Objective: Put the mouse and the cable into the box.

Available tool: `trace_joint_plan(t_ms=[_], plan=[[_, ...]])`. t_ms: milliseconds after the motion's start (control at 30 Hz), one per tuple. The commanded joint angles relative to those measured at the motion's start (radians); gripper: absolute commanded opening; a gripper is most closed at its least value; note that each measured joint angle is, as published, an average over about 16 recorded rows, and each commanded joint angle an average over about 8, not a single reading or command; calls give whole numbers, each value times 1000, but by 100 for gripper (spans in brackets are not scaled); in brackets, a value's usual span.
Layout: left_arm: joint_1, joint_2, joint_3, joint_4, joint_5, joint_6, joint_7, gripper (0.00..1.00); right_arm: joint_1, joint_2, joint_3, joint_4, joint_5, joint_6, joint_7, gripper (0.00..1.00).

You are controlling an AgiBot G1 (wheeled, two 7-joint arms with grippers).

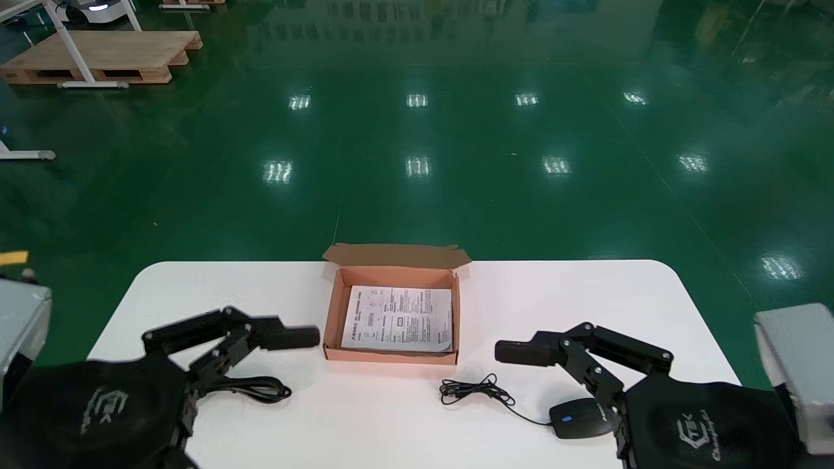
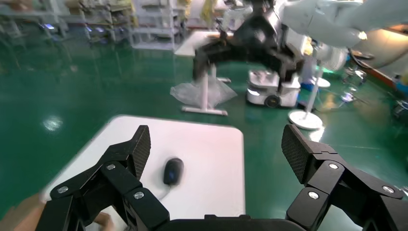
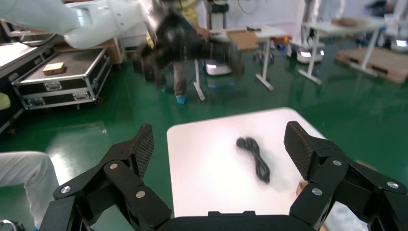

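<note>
At the centre of the white round-cornered table sits the open brown cardboard box, lid flap folded back, with a printed paper sheet lying flat on its floor. Nothing else is in the box.

The black computer mouse rests on the table to the front right of the box, well apart from it. Its thin cord trails toward the box and ends in a loose tangle just in front of the box's right corner. The bundled black cable lies to the front left of the box.

The left gripper hovers just left of the box's front corner, above the cable bundle, spread wide and empty. The right gripper hangs to the right of the box, over the mouse, also spread wide with nothing in it.

The mouse looks light, rigid and smooth-shelled, so it is likely to slip. Pinching it across its narrow flanks should hold best, though the dragging cord may snag on the box wall. The cable is soft and springy, so a grasp across the middle of the bundle should keep its loops together.
</note>
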Motion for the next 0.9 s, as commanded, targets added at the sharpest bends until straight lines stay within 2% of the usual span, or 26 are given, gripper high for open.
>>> trace_joint_plan(t_ms=[33, 233, 333, 467, 600, 767, 900], plan=[[-9, -15, 18, -12, 45, 17, -15, 100, -1, -3, -5, 6, -13, 2, -8, 100], [-257, 68, 232, 42, 469, 48, 90, 100, 78, -96, -123, -15, -316, 108, -14, 100], [-344, 123, 308, 120, 591, 48, 152, 100, 127, -148, -174, -45, -445, 151, -6, 100], [-414, 174, 366, 220, 661, 51, 191, 100, 172, -203, -216, -87, -552, 193, 9, 100], [-437, 190, 384, 255, 679, 57, 199, 100, 187, -224, -229, -104, -587, 209, 18, 100], [-422, 182, 376, 237, 669, 49, 198, 100, 178, -214, -222, -97, -570, 201, 12, 100], [-413, 187, 401, 223, 719, 17, 211, 100, 172, -215, -227, -94, -575, 200, 9, 100]])
